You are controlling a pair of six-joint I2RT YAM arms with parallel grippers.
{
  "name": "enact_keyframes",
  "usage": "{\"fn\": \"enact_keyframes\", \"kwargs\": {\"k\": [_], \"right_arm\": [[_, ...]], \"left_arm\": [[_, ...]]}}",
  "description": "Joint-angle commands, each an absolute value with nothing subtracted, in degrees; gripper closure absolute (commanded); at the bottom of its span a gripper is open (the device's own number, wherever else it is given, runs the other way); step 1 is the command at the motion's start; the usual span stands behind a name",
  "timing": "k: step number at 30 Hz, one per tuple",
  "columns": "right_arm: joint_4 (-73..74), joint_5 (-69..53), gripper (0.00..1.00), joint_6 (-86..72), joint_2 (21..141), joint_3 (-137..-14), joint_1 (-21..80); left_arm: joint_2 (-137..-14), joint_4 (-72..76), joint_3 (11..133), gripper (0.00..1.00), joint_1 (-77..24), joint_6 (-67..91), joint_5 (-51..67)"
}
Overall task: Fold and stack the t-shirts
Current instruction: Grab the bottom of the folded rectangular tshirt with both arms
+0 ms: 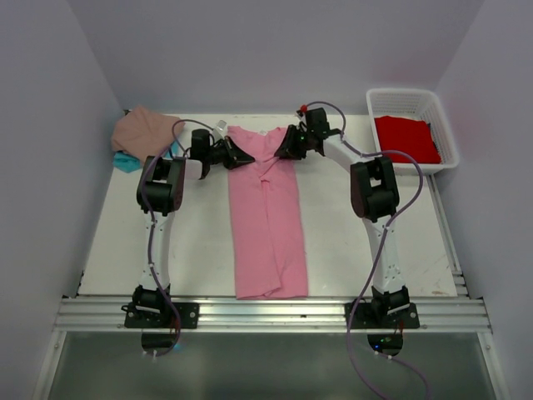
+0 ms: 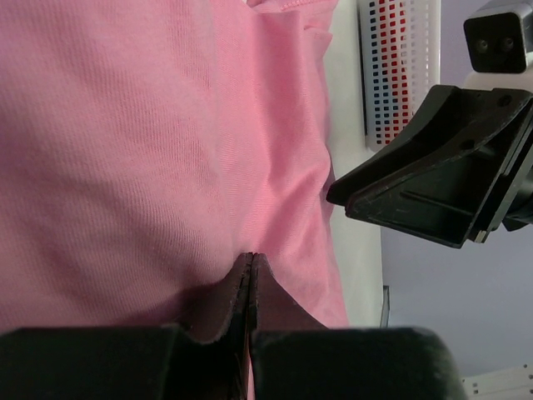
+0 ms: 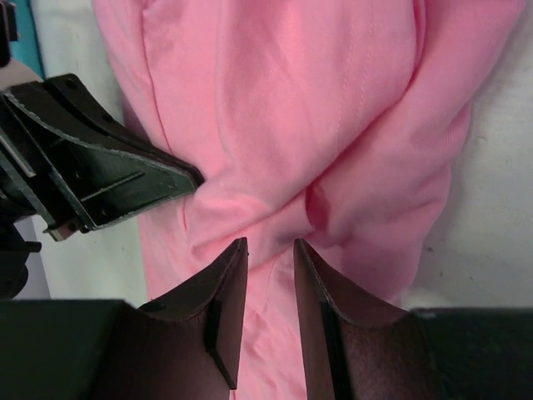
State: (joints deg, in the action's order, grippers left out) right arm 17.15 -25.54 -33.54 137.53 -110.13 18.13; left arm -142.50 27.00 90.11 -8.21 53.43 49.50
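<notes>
Pink t-shirt (image 1: 268, 225) lies long from near table edge to far, between closed left gripper (image 1: 243, 156) and part-open, empty-looking right gripper (image 1: 283, 150) at its top end

White lattice basket (image 1: 442, 129) at table's (image 1: 191, 250) far right corner; metal rail (image 1: 275, 314) along near edge.

I saw bare table (image 1: 183, 258) left and right of the pink shirt (image 1: 268, 225). The far-left corner was blocked by a tan shirt (image 1: 143, 127), the far right by the basket (image 1: 441, 125).
</notes>
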Motion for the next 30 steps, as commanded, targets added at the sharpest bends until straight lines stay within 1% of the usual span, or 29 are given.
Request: {"fn": "enact_keyframes", "kwargs": {"k": [1, 3, 7, 11, 18, 20, 24, 30], "right_arm": [[17.93, -27.07, 0.68, -33.66, 139.04, -115.22, 18.46], [17.93, -26.98, 0.69, -34.01, 140.36, -116.63, 18.46], [18.28, -27.16, 0.74, -34.45, 142.03, -118.82, 18.54], [18.28, -27.42, 0.72, -34.19, 141.6, -117.43, 18.54], [16.79, -26.37, 0.62, -33.05, 137.81, -112.41, 18.63], [16.87, -26.54, 0.62, -33.05, 137.99, -112.5, 18.63], [17.31, -26.72, 0.67, -33.31, 138.95, -113.46, 18.72], [17.32, -27.6, 0.65, -33.66, 139.75, -114.17, 19.16]], "left_arm": [[-141.24, 27.16, 88.86, 1.0, -6.86, 52.65, 49.57], [-141.15, 27.16, 88.68, 1.0, -6.68, 52.56, 49.48], [-141.06, 26.98, 88.51, 1.0, -6.33, 52.3, 49.75], [-141.06, 26.98, 88.24, 1.0, -5.8, 52.29, 49.83], [-141.06, 27.77, 88.07, 1.0, -5.62, 52.91, 50.01], [-141.06, 28.56, 87.72, 1.0, -5.62, 53.52, 50.18], [-141.06, 29.27, 87.36, 1.0, -5.63, 53.88, 50.36], [-141.06, 29.53, 87.28, 1.0, -5.62, 54.05, 50.54]]}}
